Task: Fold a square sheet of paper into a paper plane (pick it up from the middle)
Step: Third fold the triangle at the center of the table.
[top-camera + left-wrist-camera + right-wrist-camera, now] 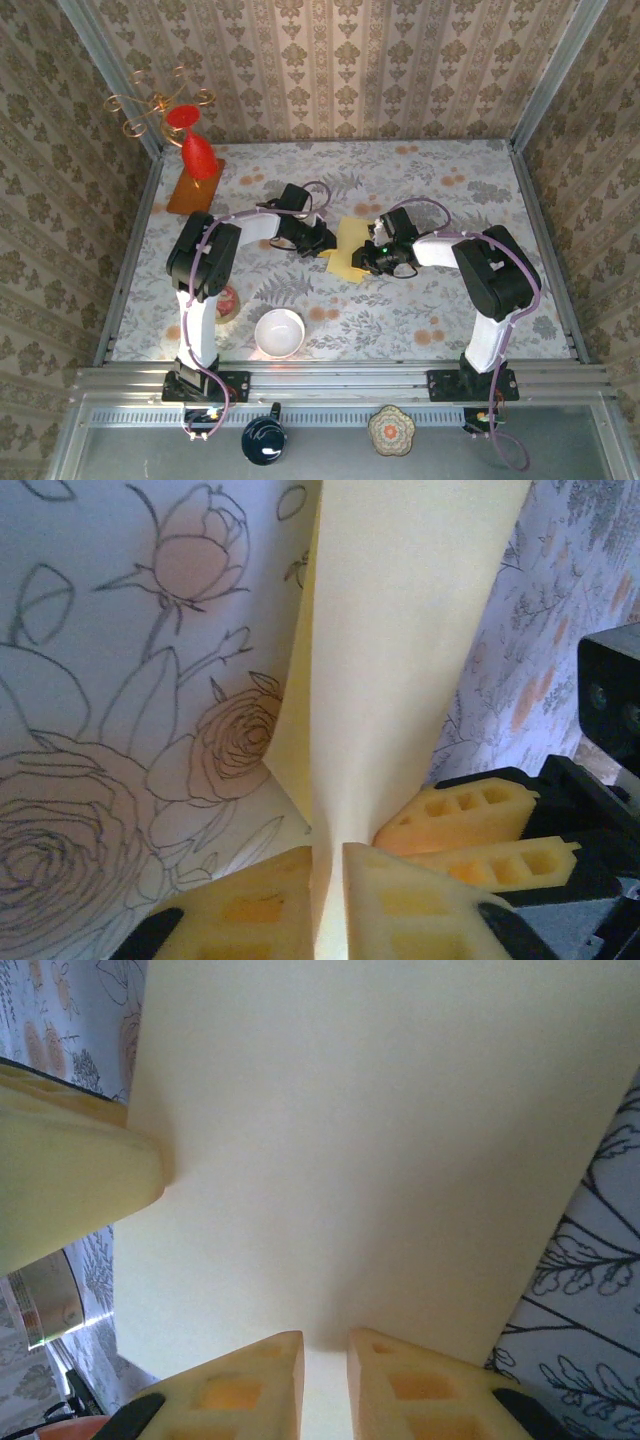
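Over table centre: the square sheet of paper (349,247) sits between your two arms, above the floral cloth (440,300); whether it clears the cloth is unclear.
Left gripper (328,852): clamped on one edge of the sheet, right where a crease runs.
Right gripper (325,1345): slightly open over the sheet, paper lying beyond its fingertips.
Step in hand: apparently a fold worked between both grippers.
Your best handling: hold the left pinch firm, bring the edges together evenly, and avoid pulling apart, since thin paper likely slips or tears.
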Available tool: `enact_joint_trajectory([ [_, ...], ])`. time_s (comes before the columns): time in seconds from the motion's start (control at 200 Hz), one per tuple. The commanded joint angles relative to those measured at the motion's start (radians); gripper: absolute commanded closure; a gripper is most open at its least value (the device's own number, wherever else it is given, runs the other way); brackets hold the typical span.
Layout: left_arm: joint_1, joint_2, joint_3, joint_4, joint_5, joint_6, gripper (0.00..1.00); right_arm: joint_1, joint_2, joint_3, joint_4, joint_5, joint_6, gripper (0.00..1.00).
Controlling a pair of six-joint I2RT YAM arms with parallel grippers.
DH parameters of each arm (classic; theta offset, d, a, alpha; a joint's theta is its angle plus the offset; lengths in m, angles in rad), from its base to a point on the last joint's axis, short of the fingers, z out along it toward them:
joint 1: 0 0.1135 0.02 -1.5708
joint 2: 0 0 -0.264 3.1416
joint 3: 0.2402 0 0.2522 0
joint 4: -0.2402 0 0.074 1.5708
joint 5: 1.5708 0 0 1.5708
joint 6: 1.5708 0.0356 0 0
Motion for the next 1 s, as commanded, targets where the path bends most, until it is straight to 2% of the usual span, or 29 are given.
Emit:
enact_joint_trajectory([
  [0.0, 0.007, 0.01, 0.013, 0.005, 0.046, 0.016, 0.89, -0.007, 0.013, -0.011, -0.066, 0.005, -0.025, 0.76],
  [0.12, 0.007, -0.008, 0.0, 0.011, 0.032, 0.003, 0.94, -0.006, -0.041, -0.008, -0.056, 0.035, -0.021, 0.73],
  [0.23, 0.015, -0.049, -0.04, 0.034, 0.007, -0.035, 0.96, -0.005, -0.141, -0.012, -0.052, 0.093, -0.044, 0.64],
  [0.345, 0.026, -0.119, -0.116, 0.081, -0.04, -0.104, 0.96, 0.019, -0.229, 0.004, -0.094, 0.175, -0.146, 0.55],
  [0.485, 0.035, -0.205, -0.205, 0.122, -0.089, -0.178, 0.96, 0.112, -0.304, 0.03, -0.129, 0.3, -0.293, 0.48],
  [0.675, 0.044, -0.288, -0.277, 0.133, -0.156, -0.252, 0.96, 0.213, -0.329, -0.004, -0.021, 0.388, -0.437, 0.43],
  [0.84, 0.046, -0.315, -0.306, 0.161, -0.167, -0.31, 0.97, 0.334, -0.369, -0.152, 0.245, 0.474, -0.679, 0.4],
  [0.99, 0.044, -0.317, -0.304, 0.163, -0.167, -0.329, 0.97, 0.364, -0.333, -0.163, 0.294, 0.509, -0.771, 0.39],
])
